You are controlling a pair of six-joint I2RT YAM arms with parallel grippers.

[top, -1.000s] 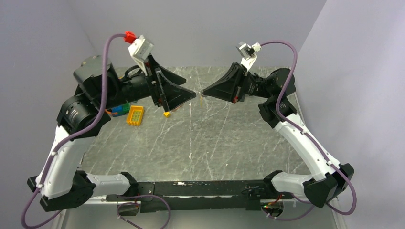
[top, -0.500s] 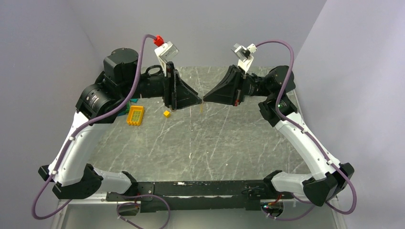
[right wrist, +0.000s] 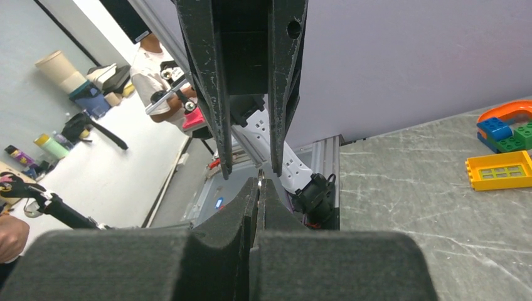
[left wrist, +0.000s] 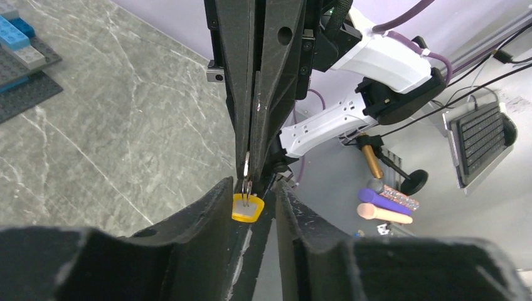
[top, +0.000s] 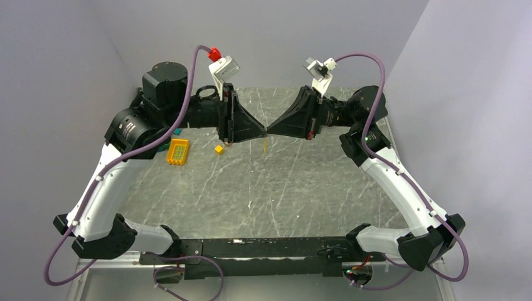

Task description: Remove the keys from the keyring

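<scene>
The keys show as one small yellow key head (left wrist: 247, 208) hanging from the thin grey keyring (left wrist: 246, 180). My right gripper (right wrist: 259, 183) is shut on the keyring (right wrist: 260, 180), whose edge pokes out between its tips. My left gripper (left wrist: 254, 188) is closing, and the yellow key head hangs between its two fingers, close to the left finger (left wrist: 207, 213). In the top view the left gripper (top: 260, 130) and right gripper (top: 271, 129) meet tip to tip above the table's far middle. The key is a thin yellow sliver (top: 264, 146) just below them.
A yellow studded brick (top: 177, 152) and a small yellow cube (top: 219, 149) lie on the marble table left of the grippers. Blue and green blocks (right wrist: 511, 132) with an orange arch sit behind the brick. A grey baseplate (left wrist: 25, 94) lies at the far left.
My left arm has dropped a little, its gripper closing at the right gripper's tip and around the hanging key. The right arm has barely moved.
</scene>
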